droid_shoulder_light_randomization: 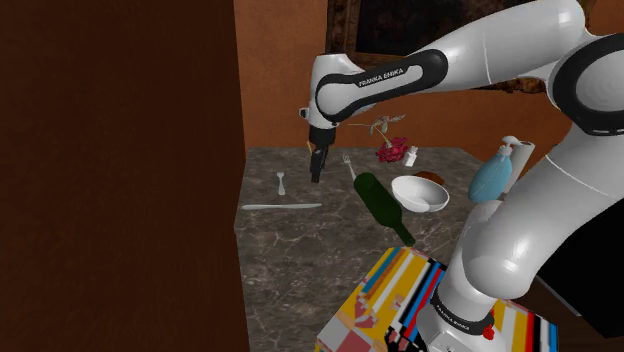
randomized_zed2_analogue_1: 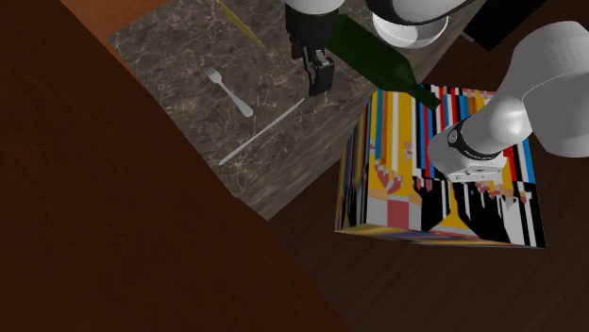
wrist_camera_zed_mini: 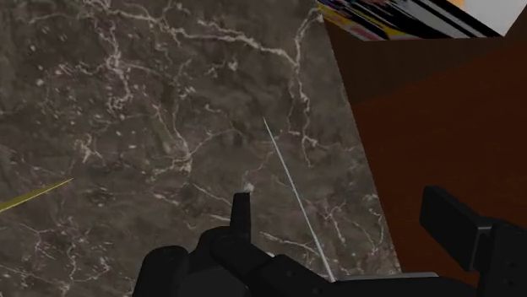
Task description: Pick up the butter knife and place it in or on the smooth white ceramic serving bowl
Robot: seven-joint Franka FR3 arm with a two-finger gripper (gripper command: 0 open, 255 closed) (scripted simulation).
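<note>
Your pincer [wrist_camera_zed_mini: 340, 202] hangs over the dark marble worktop [droid_shoulder_light_randomization: 300, 262] with its fingers spread wide and nothing in them; in the wrist view the butter knife [droid_shoulder_light_randomization: 282, 206] runs as a thin pale line between the two fingers, touched by neither; the knife lies flat near the worktop's edge at the shoulder view's left, close to a tall brown panel [droid_shoulder_light_randomization: 120, 170]; a small fork [droid_shoulder_light_randomization: 281, 182] lies just beyond it, apart from the blade; a thin yellow sliver [randomized_zed2_analogue_1: 238, 21] lies farther off on the marble, and you cannot tell what it is; the white serving bowl [droid_shoulder_light_randomization: 420, 193] stands well to the shoulder view's right of the knife; a green bottle [droid_shoulder_light_randomization: 383, 203] appears to lie on its side between the two, its body just beside the bowl; a blue spray bottle [droid_shoulder_light_randomization: 493, 172] stands past the bowl; the striped stand [droid_shoulder_light_randomization: 395, 295] sits at the worktop's near edge
</note>
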